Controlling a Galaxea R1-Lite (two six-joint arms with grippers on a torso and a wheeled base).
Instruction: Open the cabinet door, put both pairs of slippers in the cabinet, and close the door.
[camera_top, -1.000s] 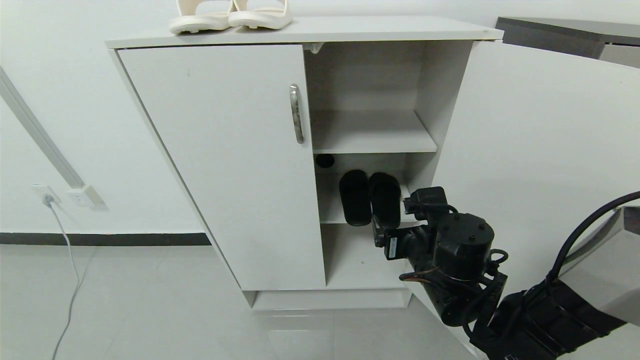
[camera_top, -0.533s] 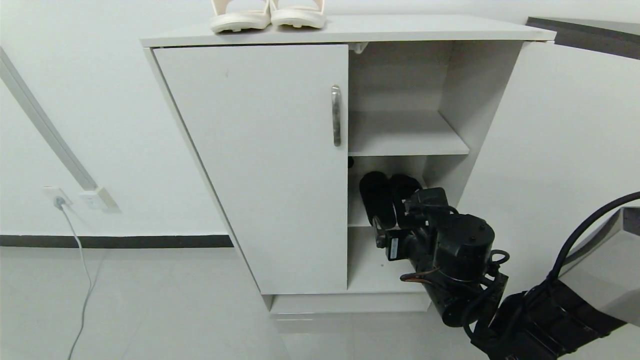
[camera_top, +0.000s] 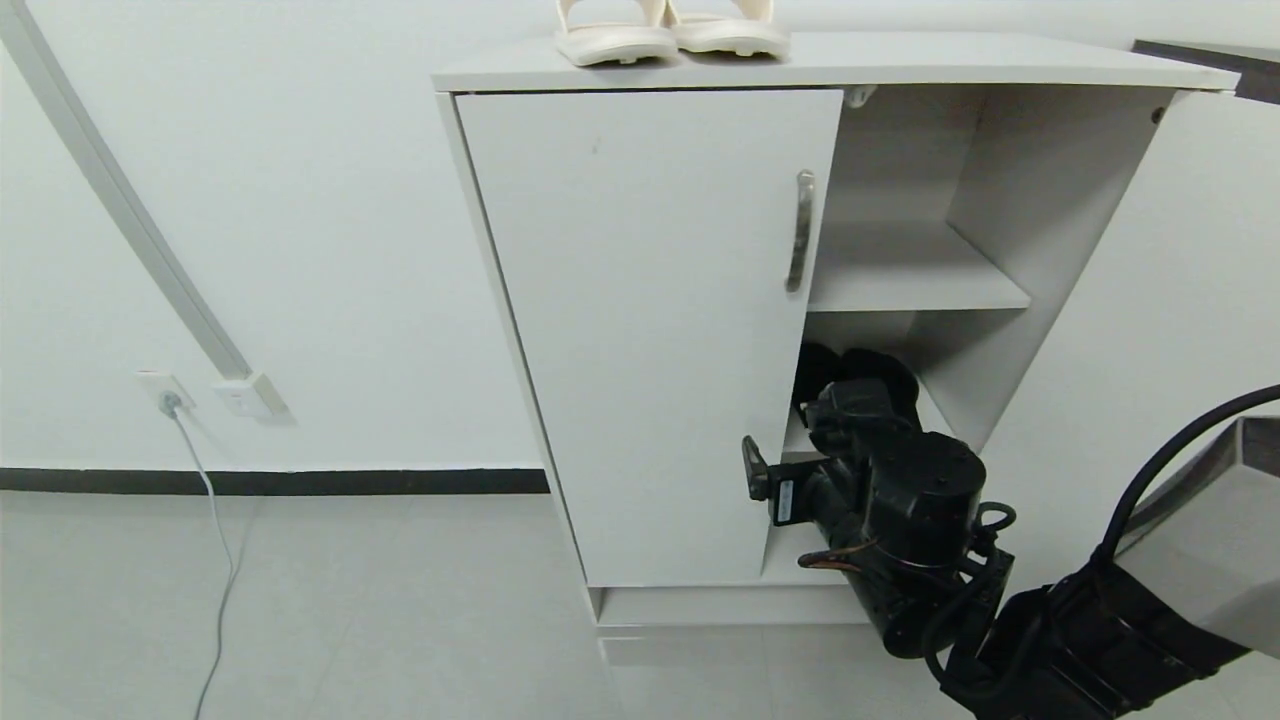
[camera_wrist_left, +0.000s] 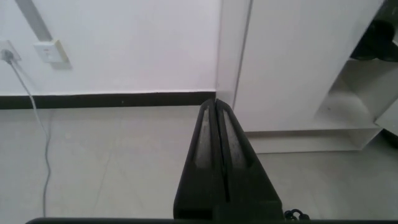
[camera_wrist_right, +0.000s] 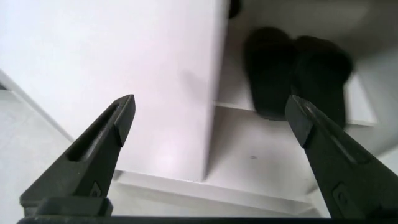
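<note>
The white cabinet (camera_top: 900, 72) has its right door (camera_top: 1150, 330) open. Its shut left door (camera_top: 650, 330) partly screens the black slippers (camera_top: 885, 365) on the middle shelf (camera_wrist_right: 231, 90), and the cream slippers (camera_top: 670, 40) sit on top. The right hand (camera_wrist_right: 210, 102) hangs spread before the opening, while the left hand (camera_wrist_left: 216, 109) is pressed together above the floor (camera_wrist_left: 112, 168).

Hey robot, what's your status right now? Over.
Left gripper shut, empty; right gripper open, empty. Black slippers on middle shelf, cream slippers on cabinet top. Right door open; edge of left door ahead of right gripper.

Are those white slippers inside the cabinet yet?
Out. The white slippers sit on top of the cabinet; only the black slippers lie on a shelf inside.
</note>
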